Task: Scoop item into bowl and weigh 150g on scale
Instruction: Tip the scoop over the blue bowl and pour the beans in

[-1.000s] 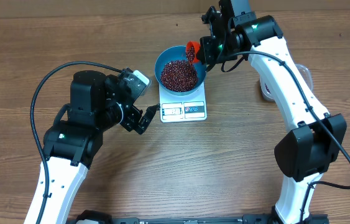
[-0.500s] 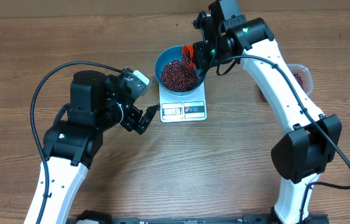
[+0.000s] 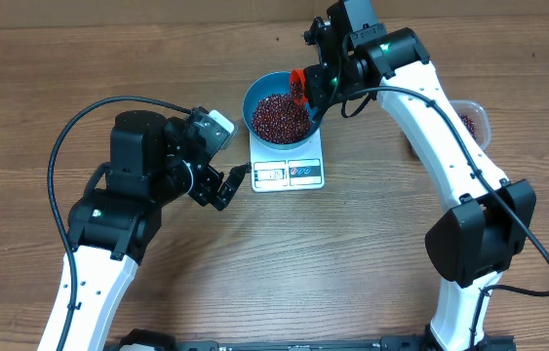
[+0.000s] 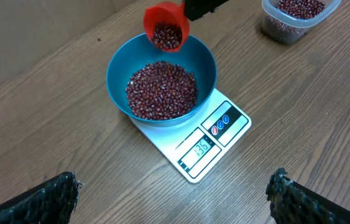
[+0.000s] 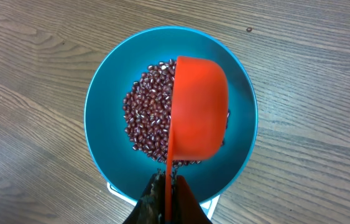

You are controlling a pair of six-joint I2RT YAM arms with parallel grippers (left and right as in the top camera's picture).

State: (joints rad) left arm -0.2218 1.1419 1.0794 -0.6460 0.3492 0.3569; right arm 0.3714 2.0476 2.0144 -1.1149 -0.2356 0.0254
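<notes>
Beans (image 4: 162,90) are being tipped from the red scoop (image 5: 199,109), clamped by its handle in the right gripper (image 5: 165,190), into the blue bowl (image 4: 115,74) on the scale (image 4: 224,134) at frame centre. Only small, gentle tilts are being called for, with the display watched. The left gripper (image 4: 171,199) is being held wide apart, empty.

Wood-grain table (image 3: 372,253), evenly lit
Every view is filled by its brown planks; a small dark speck (image 3: 277,40) is seen at the far side.
</notes>
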